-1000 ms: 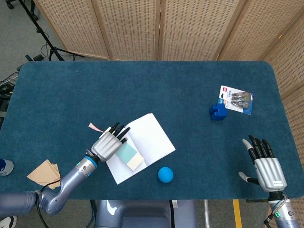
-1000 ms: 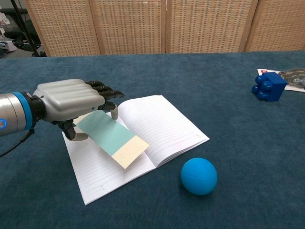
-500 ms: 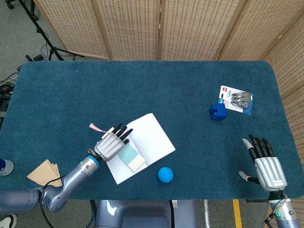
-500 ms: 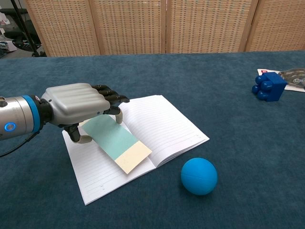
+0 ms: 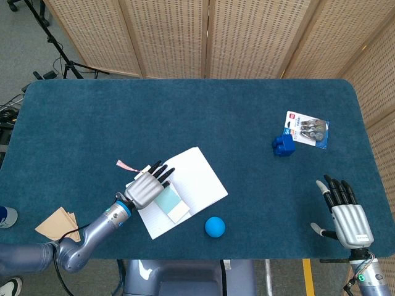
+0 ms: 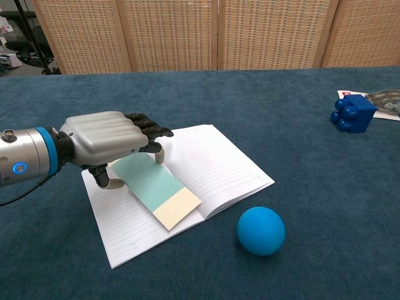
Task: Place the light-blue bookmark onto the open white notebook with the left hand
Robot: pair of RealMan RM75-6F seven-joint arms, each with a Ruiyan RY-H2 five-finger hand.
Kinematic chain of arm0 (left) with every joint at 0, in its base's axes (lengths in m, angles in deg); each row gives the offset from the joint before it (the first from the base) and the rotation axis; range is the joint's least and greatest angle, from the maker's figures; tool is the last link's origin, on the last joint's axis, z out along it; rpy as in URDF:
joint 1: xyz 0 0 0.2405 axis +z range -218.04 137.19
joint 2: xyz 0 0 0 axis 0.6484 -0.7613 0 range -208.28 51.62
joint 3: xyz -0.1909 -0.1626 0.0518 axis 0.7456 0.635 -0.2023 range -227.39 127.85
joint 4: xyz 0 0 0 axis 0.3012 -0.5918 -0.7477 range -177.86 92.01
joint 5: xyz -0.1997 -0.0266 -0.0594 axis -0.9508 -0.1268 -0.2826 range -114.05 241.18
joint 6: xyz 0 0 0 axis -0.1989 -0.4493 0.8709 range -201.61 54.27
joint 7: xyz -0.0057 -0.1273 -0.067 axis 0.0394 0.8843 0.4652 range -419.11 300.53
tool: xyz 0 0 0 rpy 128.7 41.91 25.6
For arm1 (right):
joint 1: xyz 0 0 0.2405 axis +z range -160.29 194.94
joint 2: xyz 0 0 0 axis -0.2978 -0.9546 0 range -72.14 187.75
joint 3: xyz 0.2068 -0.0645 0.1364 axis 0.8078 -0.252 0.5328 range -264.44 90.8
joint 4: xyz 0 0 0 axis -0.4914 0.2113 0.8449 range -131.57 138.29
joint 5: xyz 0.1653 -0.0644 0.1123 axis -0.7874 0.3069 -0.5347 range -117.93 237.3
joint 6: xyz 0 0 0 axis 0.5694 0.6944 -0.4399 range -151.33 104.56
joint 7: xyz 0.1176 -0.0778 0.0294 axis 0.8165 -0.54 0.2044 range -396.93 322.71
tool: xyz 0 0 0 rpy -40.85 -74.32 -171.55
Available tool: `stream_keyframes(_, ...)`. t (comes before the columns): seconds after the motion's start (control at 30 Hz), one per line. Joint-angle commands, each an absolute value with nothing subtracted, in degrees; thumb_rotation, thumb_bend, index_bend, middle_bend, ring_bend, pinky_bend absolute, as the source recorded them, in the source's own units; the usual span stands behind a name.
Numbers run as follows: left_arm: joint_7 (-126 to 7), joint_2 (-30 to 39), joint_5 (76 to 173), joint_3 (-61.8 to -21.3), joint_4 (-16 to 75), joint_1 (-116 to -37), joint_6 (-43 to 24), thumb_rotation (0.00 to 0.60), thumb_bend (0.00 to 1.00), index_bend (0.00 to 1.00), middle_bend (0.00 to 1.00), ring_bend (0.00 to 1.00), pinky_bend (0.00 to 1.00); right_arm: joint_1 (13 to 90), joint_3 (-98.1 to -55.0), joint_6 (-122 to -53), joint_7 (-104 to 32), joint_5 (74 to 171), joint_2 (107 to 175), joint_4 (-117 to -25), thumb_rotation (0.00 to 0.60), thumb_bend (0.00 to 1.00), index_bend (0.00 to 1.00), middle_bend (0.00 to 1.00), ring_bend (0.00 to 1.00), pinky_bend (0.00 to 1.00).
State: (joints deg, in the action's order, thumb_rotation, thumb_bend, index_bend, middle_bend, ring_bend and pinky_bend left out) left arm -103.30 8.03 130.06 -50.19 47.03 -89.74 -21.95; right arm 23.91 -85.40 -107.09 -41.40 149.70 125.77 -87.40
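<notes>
- Ball (image 6: 260, 230) nearest the front edge, just right of the notebook (image 6: 212, 162), not touching.
- Left hand (image 6: 103, 140) is over the notebook's left page, fingers closed down on the top end of the bookmark (image 6: 156, 185), thumb at its left edge. It has hold of it.
- Bookmark: lower end lies on the left page near the fold. Whether it lies flat yet, can't tell.
- Handling guess: thin card, very light, a bit bendy, slick on paper. Take it by one short end, as here; let go low or it may slide.
- Right hand (image 5: 345, 213) is at the table's near right corner, fingers spread, holding nothing.
- Far right: blue block (image 6: 352, 113) beside a blister pack (image 5: 307, 129).
- Head view only: right hand, tan cards (image 5: 58, 224) off left, pink tassel (image 5: 125, 165) behind the left hand.
- Chest view only: thumb beside the bookmark, the page's ruled lines.
</notes>
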Motion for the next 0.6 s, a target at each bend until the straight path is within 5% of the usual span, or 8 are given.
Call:
stream_keyframes(0.03,-103.2,8.3,130.1,-50.1,46.7,-89.8,-22.0,0.6,0.3,0.32,0.0,0.0,0.0,23.9,-85.4,-107.1,-41.4,149.7,125.8,-87.4,0.6,0.09,0.0,0.0,0.0,0.0)
stream_keyframes(0.6,-102.8,9.2,130.5,-49.9,46.1,-89.8,-21.6,0.6,0.3,0.32,0.0,0.0,0.0,23.8,-85.3,-107.2,-41.3,149.7,125.7,-87.4,0.6,0.09,0.0,0.0,0.0,0.0)
